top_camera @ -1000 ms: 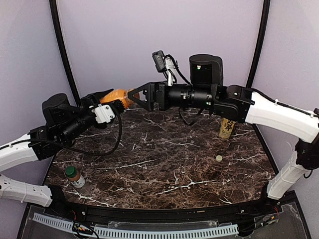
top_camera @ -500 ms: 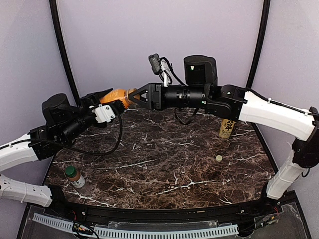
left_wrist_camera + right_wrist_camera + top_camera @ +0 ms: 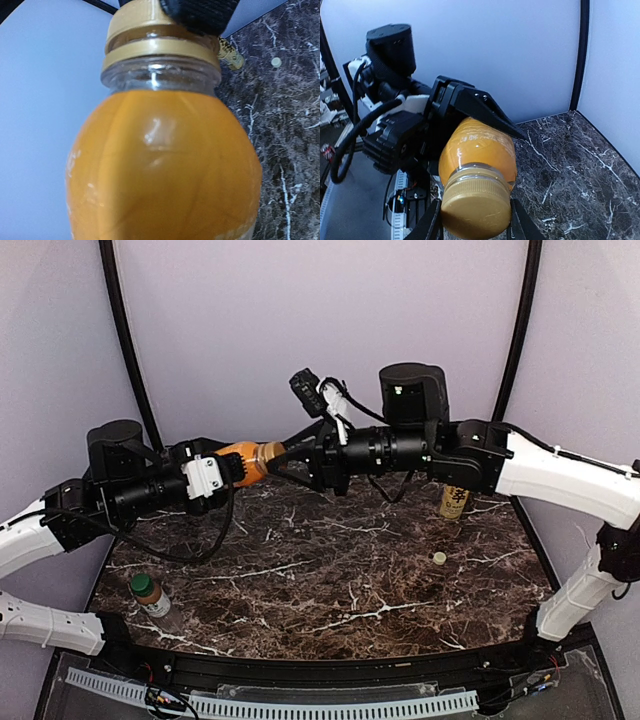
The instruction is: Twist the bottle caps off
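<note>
The short orange bottle [image 3: 243, 457] hangs on its side in the air at the back of the table, and my left gripper [image 3: 230, 464] is shut on its body. It fills the left wrist view, orange bottle [image 3: 165, 170], hiding my own fingers there. Its gold cap [image 3: 268, 453] points right. My right gripper [image 3: 284, 453] is closed on that cap [image 3: 476, 205], one finger [image 3: 431, 222] pressed on each side. The yellow-labelled bottle [image 3: 455, 500] stands at the back right. The small clear bottle [image 3: 150, 595], with a white label and its cap on, stands front left.
A small loose cap [image 3: 439, 558] lies on the dark marble table [image 3: 330, 580] to the right, in front of the yellow-labelled bottle. Black frame posts [image 3: 125, 330] rise at the back corners against the pale walls.
My right gripper has closed on the orange bottle's cap from wide open. The left gripper has shifted the bottle slightly right and down.
</note>
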Robot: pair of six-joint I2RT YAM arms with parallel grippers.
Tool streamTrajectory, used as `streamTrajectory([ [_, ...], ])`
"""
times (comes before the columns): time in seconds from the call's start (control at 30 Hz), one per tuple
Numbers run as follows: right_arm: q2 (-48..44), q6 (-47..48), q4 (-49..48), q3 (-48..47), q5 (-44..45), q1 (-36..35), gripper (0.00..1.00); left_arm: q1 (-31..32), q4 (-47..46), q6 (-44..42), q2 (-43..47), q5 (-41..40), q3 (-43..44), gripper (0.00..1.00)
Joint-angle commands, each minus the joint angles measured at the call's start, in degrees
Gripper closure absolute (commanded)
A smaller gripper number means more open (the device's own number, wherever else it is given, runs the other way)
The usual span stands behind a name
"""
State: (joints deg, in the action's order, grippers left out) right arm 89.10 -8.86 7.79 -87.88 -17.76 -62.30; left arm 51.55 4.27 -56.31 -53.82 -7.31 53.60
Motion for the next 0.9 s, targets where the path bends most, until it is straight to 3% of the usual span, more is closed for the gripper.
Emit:
streamTrajectory([
  [0.0, -6.17, 29.12, 2.29, 4.40, -2.68, -4.61, 1.00, 0.39, 20.21, 6.72, 0.05, 17.02, 3.81, 0.86],
  [0.17, -8.53, 44.70, 8.57, 6.00, 0.08, -7.00, 1.00, 0.39, 29.25, 8.33, -0.18, 25.05, 5.61, 0.87],
  [0.37, -10.22, 45.39, 10.57, 5.30, 10.85, -7.11, 1.00, 0.31, 28.46, 11.02, 0.28, 23.80, 4.91, 0.87],
  [0.5, -10.29, 33.85, 10.65, 6.59, 21.44, -1.67, 1.00, -0.28, 21.59, 13.78, 1.20, 18.87, 3.38, 0.87],
  [0.67, -4.31, 12.59, 22.68, 6.63, 27.98, 9.63, 1.00, -2.60, 15.64, 18.62, 1.96, 13.96, 2.22, 0.85],
  [0.73, -1.18, 5.08, 27.19, 8.31, 27.04, 13.21, 1.00, -3.87, 14.42, 20.81, 2.31, 13.48, 2.27, 0.85],
  [0.87, 4.90, -1.01, 31.64, 12.67, 19.63, 16.53, 1.00, -6.16, 13.89, 24.40, 2.93, 14.01, 2.69, 0.83],
])
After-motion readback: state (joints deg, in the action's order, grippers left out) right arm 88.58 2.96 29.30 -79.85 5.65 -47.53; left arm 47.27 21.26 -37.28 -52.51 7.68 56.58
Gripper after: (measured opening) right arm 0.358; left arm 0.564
